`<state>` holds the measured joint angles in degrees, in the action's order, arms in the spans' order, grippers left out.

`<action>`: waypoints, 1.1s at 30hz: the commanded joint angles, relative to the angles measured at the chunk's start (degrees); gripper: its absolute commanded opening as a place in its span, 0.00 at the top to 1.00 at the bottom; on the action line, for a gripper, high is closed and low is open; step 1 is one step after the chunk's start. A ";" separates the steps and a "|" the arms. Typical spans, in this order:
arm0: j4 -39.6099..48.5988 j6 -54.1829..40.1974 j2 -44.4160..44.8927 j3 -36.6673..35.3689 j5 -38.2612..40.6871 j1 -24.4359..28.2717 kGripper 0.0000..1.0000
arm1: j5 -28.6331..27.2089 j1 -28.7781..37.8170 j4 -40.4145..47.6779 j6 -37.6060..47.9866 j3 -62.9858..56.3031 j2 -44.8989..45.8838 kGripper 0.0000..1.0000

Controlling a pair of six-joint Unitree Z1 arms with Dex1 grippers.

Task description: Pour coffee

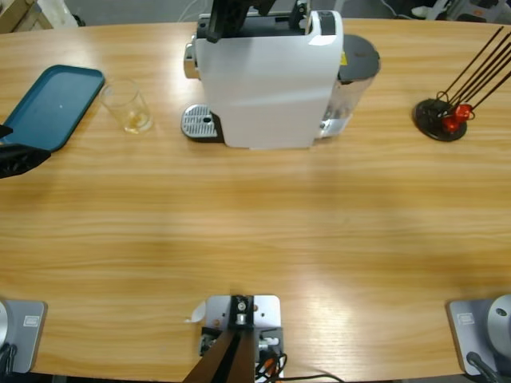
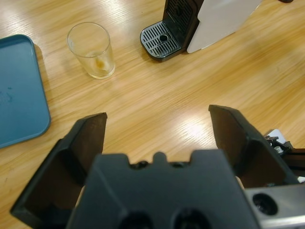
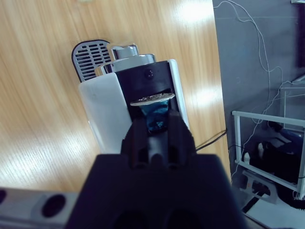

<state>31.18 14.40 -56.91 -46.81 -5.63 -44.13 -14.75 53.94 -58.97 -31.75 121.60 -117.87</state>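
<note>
- High view: glass tumbler [image 1: 128, 106] stands upright on the counter [image 1: 255, 239], far-left area, between the teal tray [image 1: 52, 105] and the drip grate [image 1: 200, 123] of the white coffee machine [image 1: 267, 76] — touching neither.
- Coffee [image 1: 137, 121] is only a thin amber film at the tumbler's bottom; same in the left wrist view, coffee [image 2: 99, 64] low in the tumbler [image 2: 91, 49].
- Handling, my judgement: light, rigid, smooth and slippery, breakable; best taken around mid-wall from the side, squeezed gently, kept upright until the pour.
- Left tool [image 2: 157, 129] spread wide, empty, hovering over bare counter, near side of the tumbler and well apart from it; aimed roughly toward tumbler and tray [image 2: 19, 90]. In the high view only its black tip [image 1: 17, 158] shows at the left edge.
- Right tool [image 3: 155, 126] pressed together on a small blue capsule [image 3: 153, 116] — pointing down onto the machine's top [image 3: 143, 81], capsule at the open slot. In the high view it sits over the machine's top [image 1: 239, 16].
- Black stick holder [image 1: 441, 118] far right, not involved.
</note>
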 commanded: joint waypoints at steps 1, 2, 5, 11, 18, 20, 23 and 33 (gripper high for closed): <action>-0.59 -0.60 -0.13 2.00 0.18 -0.78 0.08 | -0.31 -0.94 0.30 -0.40 -2.15 -3.23 0.00; -0.59 -0.60 -0.13 2.00 0.18 -0.78 0.08 | -0.40 -1.01 0.26 -0.40 -1.91 -3.10 0.00; -0.59 -0.60 -0.13 2.02 0.18 -0.78 0.08 | -0.68 -1.03 -0.11 -0.36 -1.06 -2.89 0.00; -0.72 -0.60 -0.43 2.07 0.20 -0.78 0.08 | -1.75 -0.83 -3.94 0.04 2.98 -0.54 0.00; -0.77 -0.60 -0.80 1.99 0.20 -1.13 0.08 | -3.23 4.63 -13.69 5.63 11.26 4.90 0.00; -0.84 -0.60 -0.87 1.99 0.23 -1.13 0.08 | -4.00 7.08 -15.26 7.43 10.82 6.27 0.00; -1.26 -0.60 -1.47 1.90 0.25 -1.13 0.08 | -4.37 10.00 -18.44 10.01 9.96 7.94 0.00; -1.47 -0.69 -2.00 1.37 0.25 -1.13 0.10 | -12.33 11.10 -6.93 17.41 -10.06 29.84 0.00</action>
<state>30.40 14.39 -56.98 -46.80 -5.63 -44.75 -18.34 64.31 -76.19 -19.00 127.86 -104.03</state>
